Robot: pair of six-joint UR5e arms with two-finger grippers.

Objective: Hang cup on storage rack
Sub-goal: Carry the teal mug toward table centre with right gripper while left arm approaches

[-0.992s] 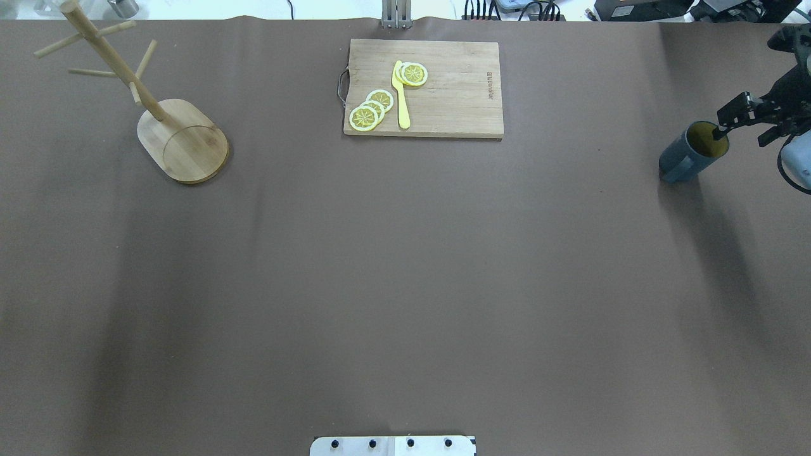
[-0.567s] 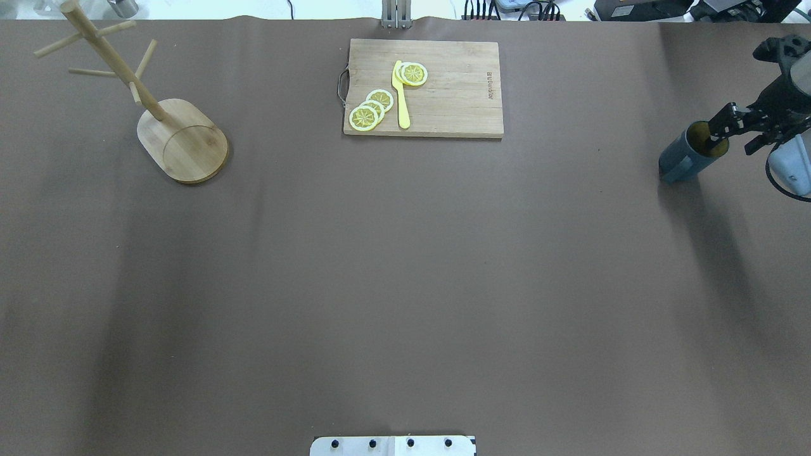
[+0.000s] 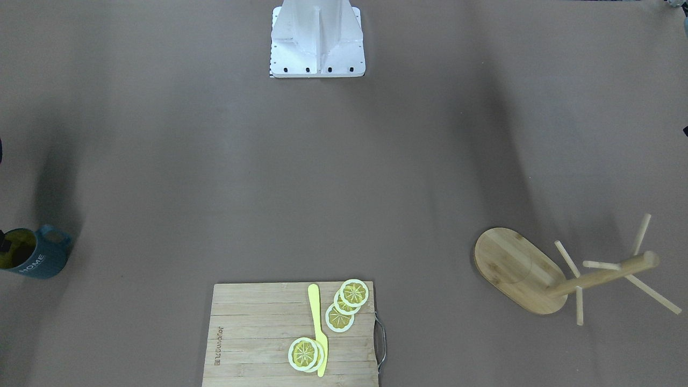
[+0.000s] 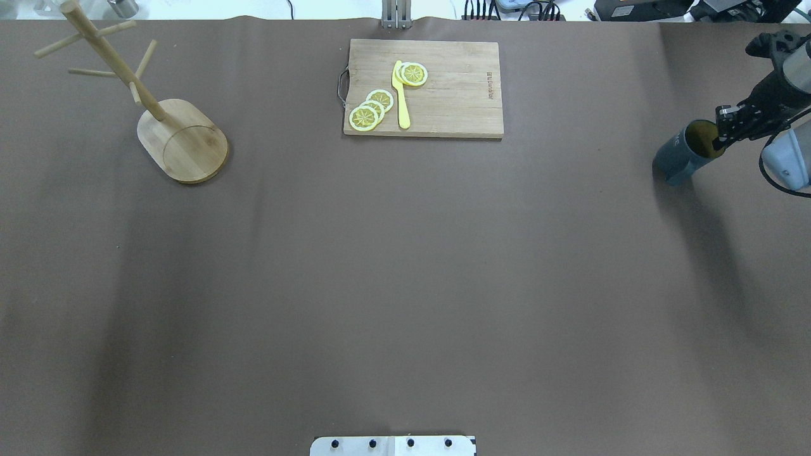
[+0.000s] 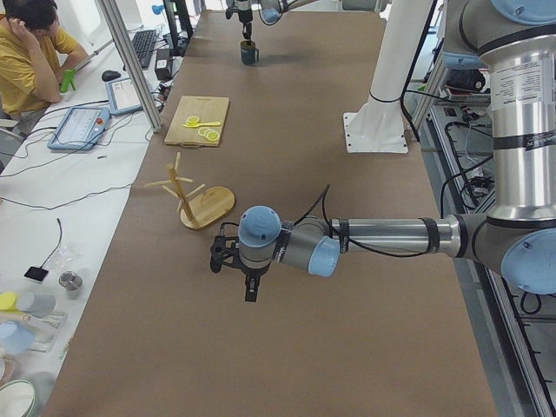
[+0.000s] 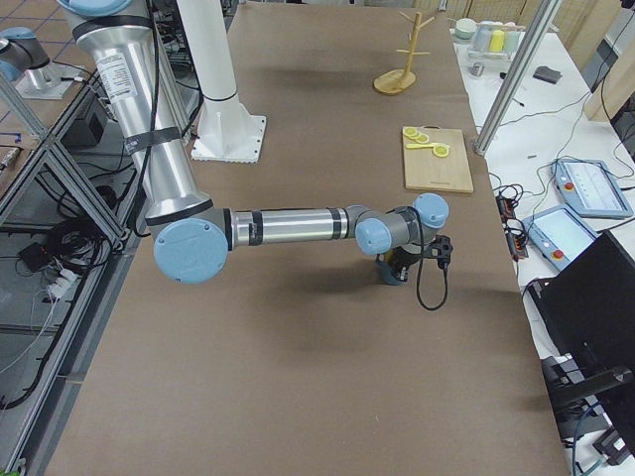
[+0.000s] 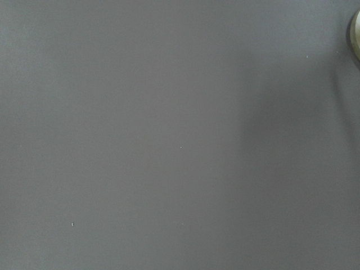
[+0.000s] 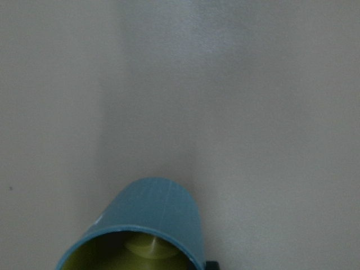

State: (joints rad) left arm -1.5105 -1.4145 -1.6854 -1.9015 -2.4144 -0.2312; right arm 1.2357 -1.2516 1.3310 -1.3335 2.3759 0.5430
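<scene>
Right arm (image 6: 288,225) stretched low, wrist bent down at right end of brown table (image 4: 405,285). Right gripper (image 4: 722,131) pinched on rim of dark blue-grey mug with yellow inside (image 4: 679,155), one finger inside. Mug upright, long axis vertical, mouth up, loop handle toward robot's side. Light bamboo mug tree (image 4: 184,142) well apart, far left. Left gripper (image 5: 248,280) over bare table; open or closed, cannot tell.

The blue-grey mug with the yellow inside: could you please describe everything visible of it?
The dark blue-grey mug, ceramic-looking, has a yellow inside, a loop handle and white "HOME" lettering. It stands upright at the end of the brown table on the robot's right. The right claw appears to pinch its rim, one finger inside the mouth.
</scene>
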